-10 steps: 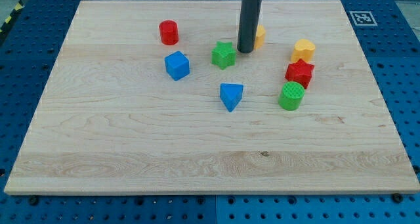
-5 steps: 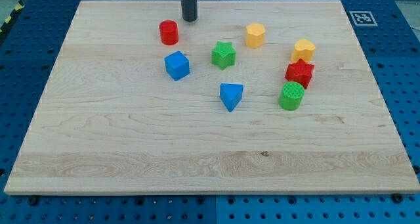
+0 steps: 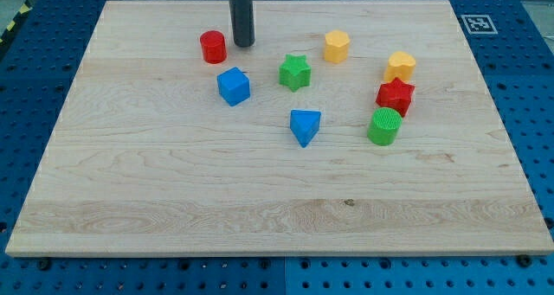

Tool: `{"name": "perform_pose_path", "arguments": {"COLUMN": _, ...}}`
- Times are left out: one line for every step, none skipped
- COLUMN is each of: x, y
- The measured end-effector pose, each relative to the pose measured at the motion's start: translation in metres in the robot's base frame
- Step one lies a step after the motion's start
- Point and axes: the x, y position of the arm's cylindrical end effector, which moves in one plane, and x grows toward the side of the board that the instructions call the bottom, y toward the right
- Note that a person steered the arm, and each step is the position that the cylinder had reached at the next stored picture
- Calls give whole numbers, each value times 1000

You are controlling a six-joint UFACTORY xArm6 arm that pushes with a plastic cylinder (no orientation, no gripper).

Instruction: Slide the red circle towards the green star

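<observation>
The red circle (image 3: 213,47) stands on the wooden board at the upper left. My tip (image 3: 244,44) is just to its right, a small gap apart. The green star (image 3: 295,72) lies to the right of and a little below my tip. So my tip stands between the red circle and the green star.
A blue cube (image 3: 234,86) sits below the red circle. A blue triangle (image 3: 305,125) lies below the star. A yellow hexagon (image 3: 337,46), a yellow heart (image 3: 400,67), a red star (image 3: 395,96) and a green cylinder (image 3: 383,126) are on the right.
My tip swung from beside the yellow hexagon to the upper left, then came down to the red circle's right. The red circle has shifted a little to the left.
</observation>
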Motion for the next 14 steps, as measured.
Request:
{"name": "perform_pose_path", "arguments": {"x": -9, "y": -55}}
{"name": "perform_pose_path", "arguments": {"x": -9, "y": -129}}
{"name": "perform_pose_path", "arguments": {"x": -5, "y": -139}}
{"name": "perform_pose_path", "arguments": {"x": 1, "y": -141}}
{"name": "perform_pose_path", "arguments": {"x": 8, "y": -100}}
{"name": "perform_pose_path", "arguments": {"x": 8, "y": -47}}
{"name": "perform_pose_path", "arguments": {"x": 8, "y": -43}}
{"name": "perform_pose_path", "arguments": {"x": 23, "y": -75}}
{"name": "perform_pose_path", "arguments": {"x": 57, "y": -81}}
{"name": "perform_pose_path", "arguments": {"x": 74, "y": -70}}
{"name": "perform_pose_path", "arguments": {"x": 74, "y": -70}}
{"name": "perform_pose_path", "arguments": {"x": 65, "y": -59}}
{"name": "perform_pose_path", "arguments": {"x": 58, "y": -37}}
{"name": "perform_pose_path", "arguments": {"x": 52, "y": -13}}
